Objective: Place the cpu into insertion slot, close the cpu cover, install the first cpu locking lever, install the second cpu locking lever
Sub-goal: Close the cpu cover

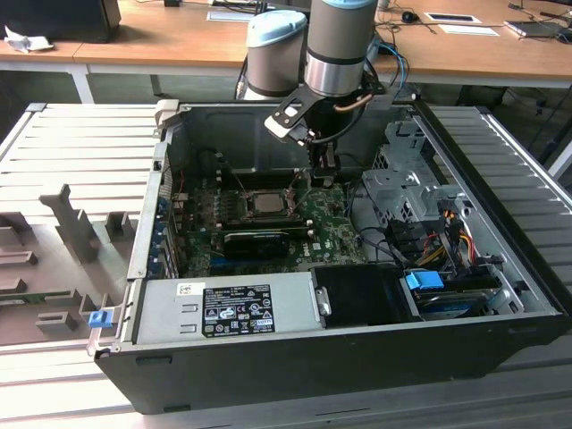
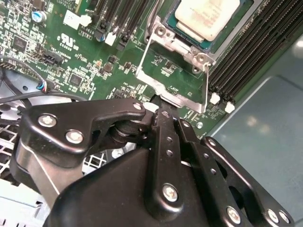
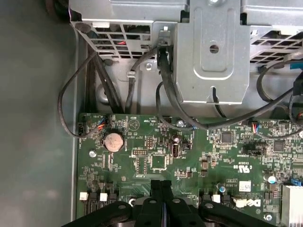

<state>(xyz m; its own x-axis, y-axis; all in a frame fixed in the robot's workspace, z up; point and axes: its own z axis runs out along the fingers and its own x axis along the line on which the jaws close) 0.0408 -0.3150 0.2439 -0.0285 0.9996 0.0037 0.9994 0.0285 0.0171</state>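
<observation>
Our pincer (image 2: 160,108) has its fingers drawn together, tips at the open cpu cover (image 2: 182,98) — whether they pinch its edge we cannot tell. Just beyond it the cpu (image 2: 208,16) lies in the insertion slot (image 2: 218,43). The exterior view adds a printed label (image 1: 237,308) on the power supply (image 1: 170,308), well apart from the pincer.

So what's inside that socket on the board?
The cpu, pale face up; the cover stands open. Whatever lies under the cpu is hidden.

Robotics lab: open PC case (image 1: 268,357) on slatted metal bench (image 1: 80,143), office desks (image 1: 161,36) in bkgd.
</observation>
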